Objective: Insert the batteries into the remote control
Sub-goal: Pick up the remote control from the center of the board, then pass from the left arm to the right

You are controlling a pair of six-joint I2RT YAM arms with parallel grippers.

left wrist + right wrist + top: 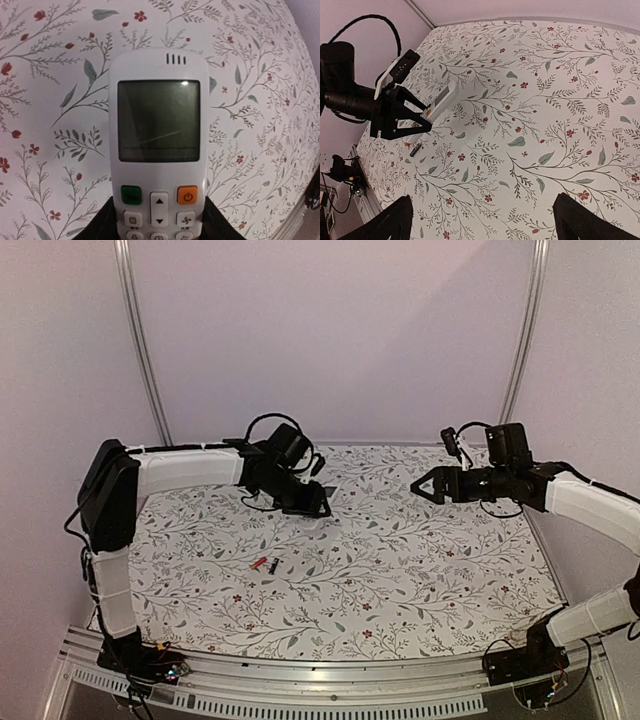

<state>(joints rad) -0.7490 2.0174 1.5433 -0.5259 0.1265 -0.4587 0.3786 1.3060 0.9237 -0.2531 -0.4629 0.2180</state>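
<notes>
The white remote control (158, 145) faces up, with its grey display window and its green and orange buttons showing. My left gripper (159, 234) is shut on its button end, one black finger (95, 225) on each side. In the top view the left gripper (306, 502) holds the remote (329, 494) at the back middle of the table. The red battery (259, 563) and the black battery (271, 566) lie side by side on the cloth in front of it. They also show small in the right wrist view (415, 148). My right gripper (424, 485) is open and empty, hovering at the back right.
A floral cloth (400, 570) covers the table. Metal frame posts (140, 340) stand at the back corners. The right wrist view shows the left arm (350, 95) and its cable at far left, and the table's left edge (362, 185).
</notes>
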